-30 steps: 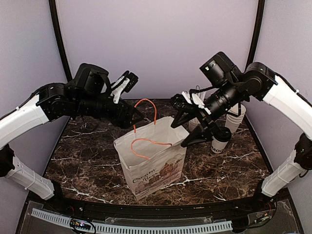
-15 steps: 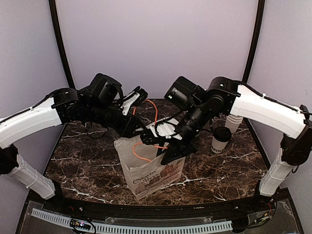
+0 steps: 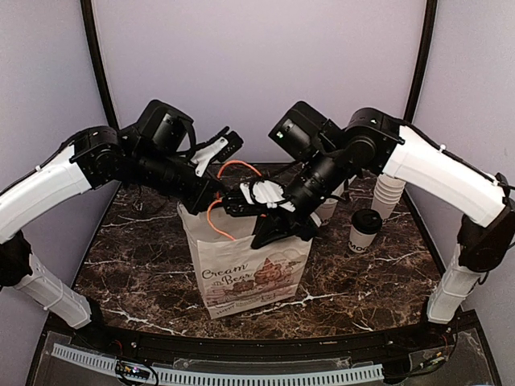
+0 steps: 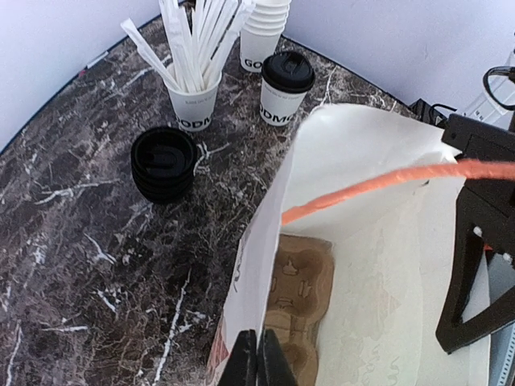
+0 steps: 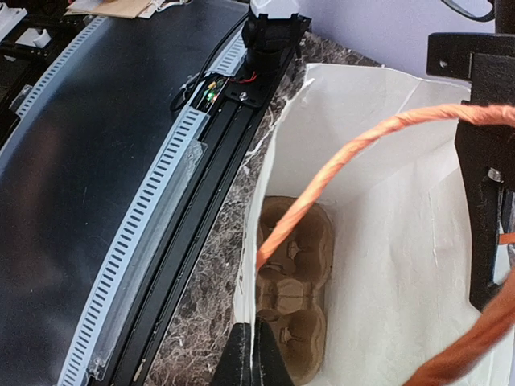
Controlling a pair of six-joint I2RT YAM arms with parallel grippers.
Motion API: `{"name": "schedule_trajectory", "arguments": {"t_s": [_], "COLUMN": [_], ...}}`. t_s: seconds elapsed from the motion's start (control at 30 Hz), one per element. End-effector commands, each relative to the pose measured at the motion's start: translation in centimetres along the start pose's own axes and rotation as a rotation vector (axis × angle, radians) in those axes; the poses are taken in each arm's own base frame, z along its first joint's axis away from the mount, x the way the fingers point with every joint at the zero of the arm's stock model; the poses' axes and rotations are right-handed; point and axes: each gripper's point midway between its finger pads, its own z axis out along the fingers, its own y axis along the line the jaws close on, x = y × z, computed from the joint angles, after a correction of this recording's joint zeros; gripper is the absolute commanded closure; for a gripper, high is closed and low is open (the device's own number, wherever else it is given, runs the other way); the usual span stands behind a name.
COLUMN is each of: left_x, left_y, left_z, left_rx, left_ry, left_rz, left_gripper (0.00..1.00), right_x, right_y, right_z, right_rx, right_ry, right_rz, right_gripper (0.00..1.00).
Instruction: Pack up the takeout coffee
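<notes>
Bench (image 3: pixel 137 265): dark marble with white veins. Lilac walls (image 3: pixel 265 72) close it in on three sides, and black posts stand at the back corners. A black rail and a slotted white cable duct (image 3: pixel 241 376) run along the 6 o'clock edge.

Open room: there is bare marble at 9 o'clock of the paper bag (image 3: pixel 249 269) and across the front. The quarter from 1 to 3 o'clock is crowded with a stack of lidless cups (image 4: pixel 264 32), a cup of white sticks (image 4: pixel 193 96) and a stack of black lids (image 4: pixel 163 163).

The bag stands upright mid-bench with its mouth open and its orange handles (image 3: pixel 233 169) up. A cardboard cup carrier (image 4: pixel 298 297) lies flat on its bottom.

Left tool (image 4: pixel 257 354): fingers pressed together, pinching the bag's rim at about 10 o'clock.
Right tool (image 5: pixel 251 354): likewise pinching the rim, at the front.

The takeout coffee (image 3: pixel 366 229) is a small white paper cup with a black dome lid and dark lettering near its base. It stands upright on the bench at 3 o'clock of the bag, apart from it. The lidless stack is just beside it at 1 o'clock.
</notes>
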Motion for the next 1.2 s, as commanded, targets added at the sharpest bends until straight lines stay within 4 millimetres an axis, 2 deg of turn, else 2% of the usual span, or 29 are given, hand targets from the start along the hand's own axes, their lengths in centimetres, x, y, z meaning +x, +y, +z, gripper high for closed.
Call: {"name": "schedule_trajectory", "arguments": {"t_s": [0.0,0.23,0.4,0.7,1.17], "left_x": [-3.4,-6.4,-7.1,-6.0,-3.9], "left_y": [0.5,0.9,1.0,1.3,2.4], "left_z": [-3.5,-5.2,-5.6,-4.4,-3.0], "left_rx": [-0.060,-0.115,-0.130,-0.131,-0.170], "left_ry": [-0.094,-0.149,-0.158,-0.129,-0.097], "left_rz": [0.076,0.156,0.183,0.190,0.184], "left_gripper": [1.00,1.00,1.00,1.00,1.00], "right_x": [-3.0,-5.4,-6.2,-5.6,-3.3], "right_y": [-0.7,-1.7,-1.8,-1.9,-2.7], "right_z": [-1.9,-4.2,-5.0,-4.4,-1.7], "right_rx": [0.055,0.133,0.155,0.156,0.137], "right_ry": [-0.065,-0.101,-0.118,-0.096,-0.021], "right_rz": [-0.072,-0.111,-0.118,-0.104,-0.066], "right_gripper": [1.00,1.00,1.00,1.00,1.00]}}
